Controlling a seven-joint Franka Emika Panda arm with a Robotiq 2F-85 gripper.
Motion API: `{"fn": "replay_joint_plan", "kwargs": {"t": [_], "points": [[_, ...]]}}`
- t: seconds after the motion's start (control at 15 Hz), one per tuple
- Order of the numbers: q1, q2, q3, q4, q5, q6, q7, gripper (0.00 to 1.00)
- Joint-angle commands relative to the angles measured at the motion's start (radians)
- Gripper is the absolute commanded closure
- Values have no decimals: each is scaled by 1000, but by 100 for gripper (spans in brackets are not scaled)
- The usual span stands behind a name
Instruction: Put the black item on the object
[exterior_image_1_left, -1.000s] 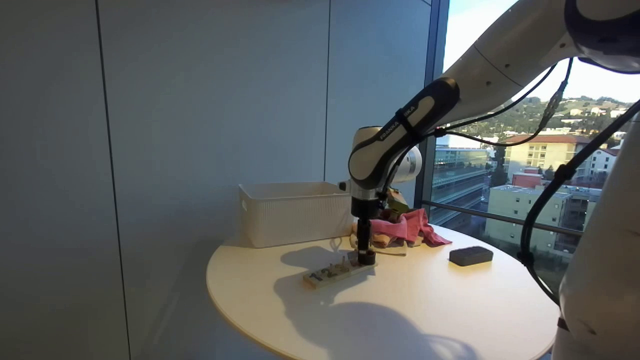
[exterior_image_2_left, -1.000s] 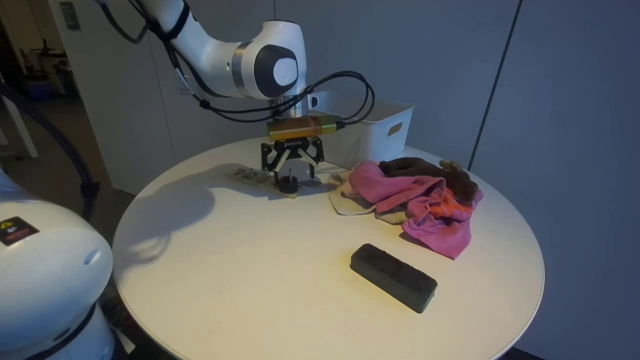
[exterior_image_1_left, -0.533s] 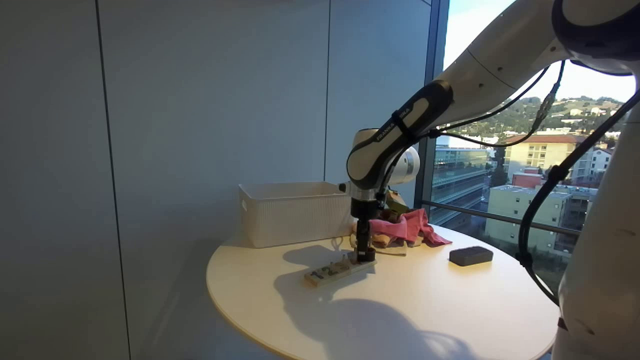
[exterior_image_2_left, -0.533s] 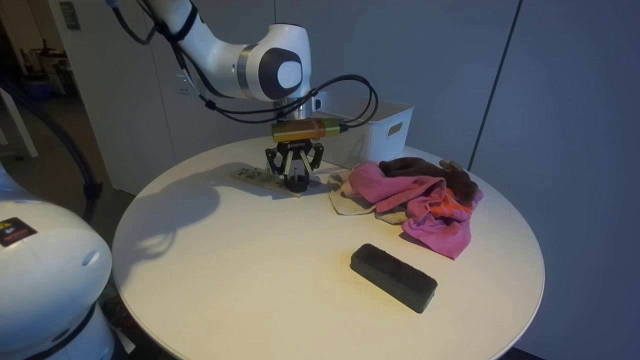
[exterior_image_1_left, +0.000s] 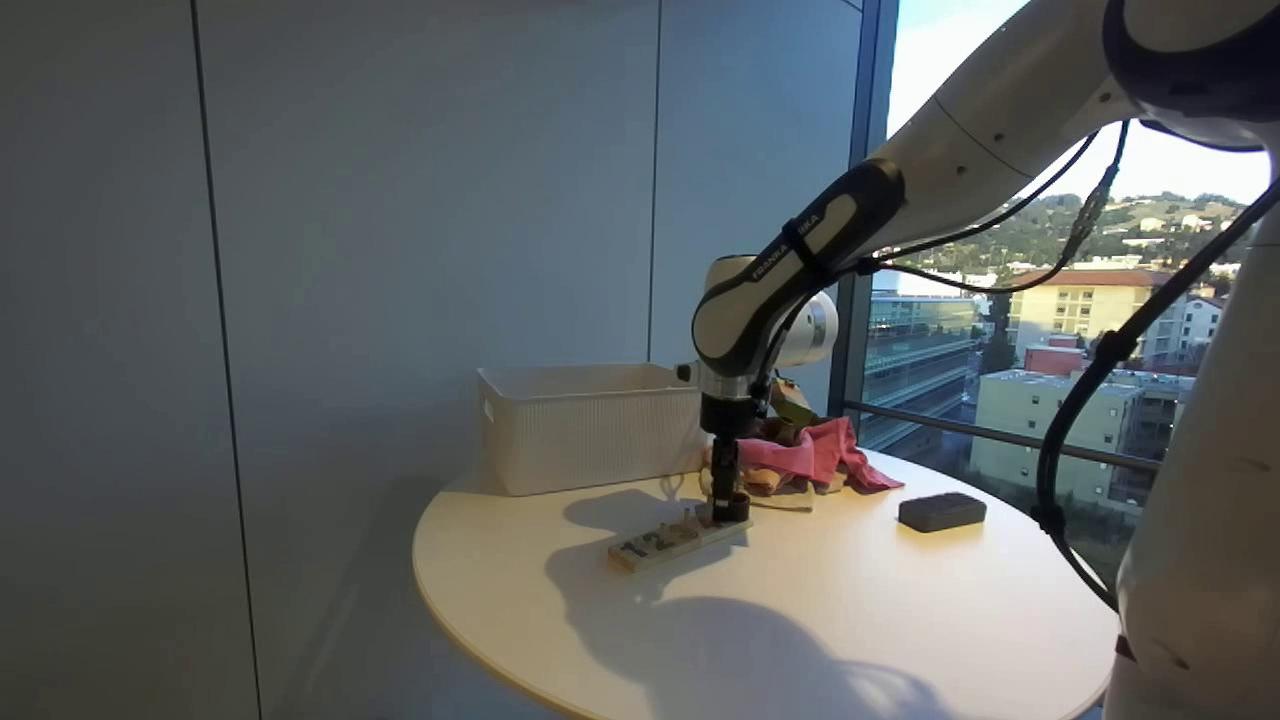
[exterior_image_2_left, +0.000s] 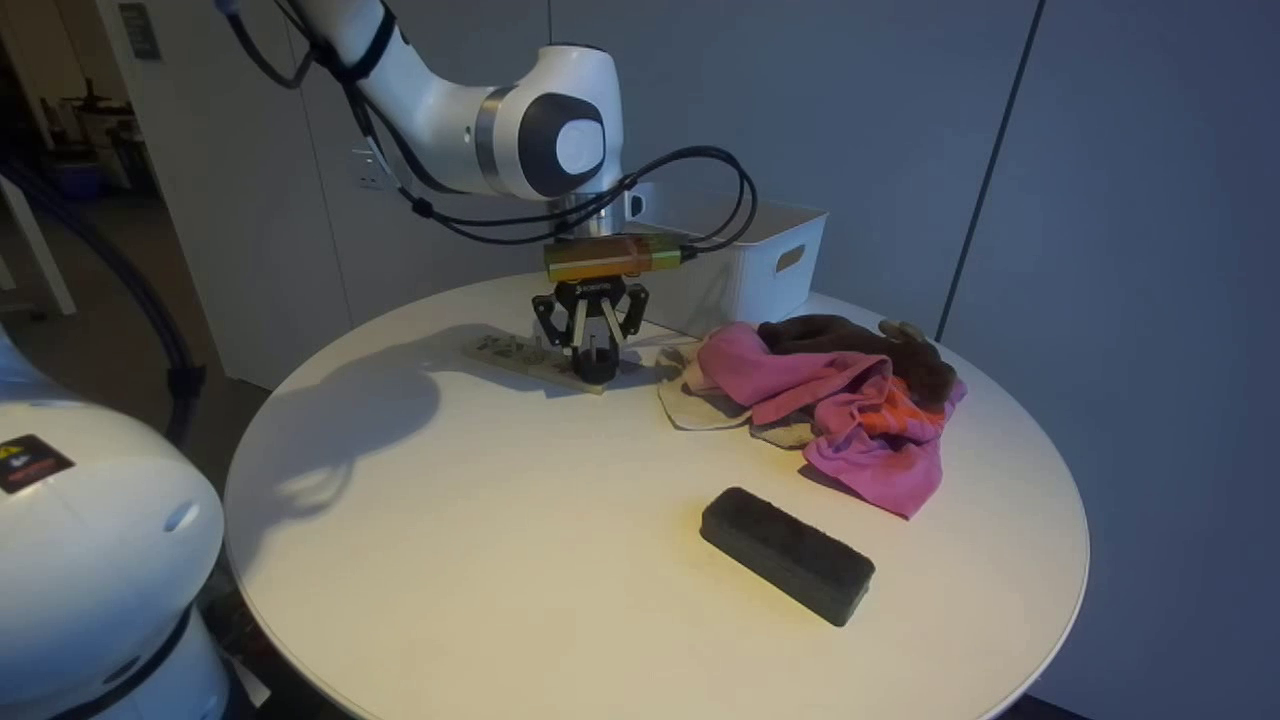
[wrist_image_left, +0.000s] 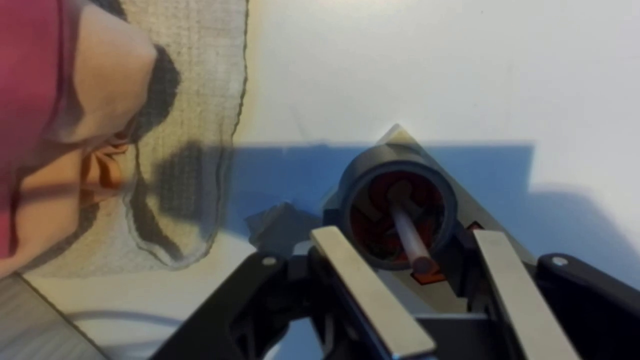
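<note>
Over the board (exterior_image_1_left: 680, 550), the end effector (exterior_image_2_left: 596, 360) clasps a black ring (exterior_image_2_left: 596, 371).

Matt black ring (wrist_image_left: 375, 158) here, plastic perhaps, though shadowed; pale wooden strip (exterior_image_1_left: 672, 549); and rough black rectangular block (exterior_image_2_left: 787, 555)!

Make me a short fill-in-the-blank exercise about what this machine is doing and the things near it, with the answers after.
1. In the wrist view, the black ring goes all the way ____ a peg.
2. The end effector pinches the black ring from ____ opposite sides.
3. In an exterior view, the numeral on the number board farthest from the black ring is ____.
4. The dark rectangular block rests directly on the round ____.

Missing words: around; two; 1; table.
</note>
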Motion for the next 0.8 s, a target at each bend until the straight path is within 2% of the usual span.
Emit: {"fn": "replay_joint_plan", "kwargs": {"t": [0.0,0.07,0.13,0.2,0.27,0.4,0.67,0.73], "points": [[-14,-25,18,9,-2,-22,4,66],[-15,-32,21,5,-15,-22,15,27],[-17,-35,23,2,-21,-22,34,26],[-14,-6,17,1,-1,-4,6,19],[-14,-7,17,1,-1,-4,7,37],[-14,-2,18,-2,-1,-4,7,22],[-14,1,18,-2,-1,-4,7,19],[-20,-4,22,-10,-32,11,38,5]]}}
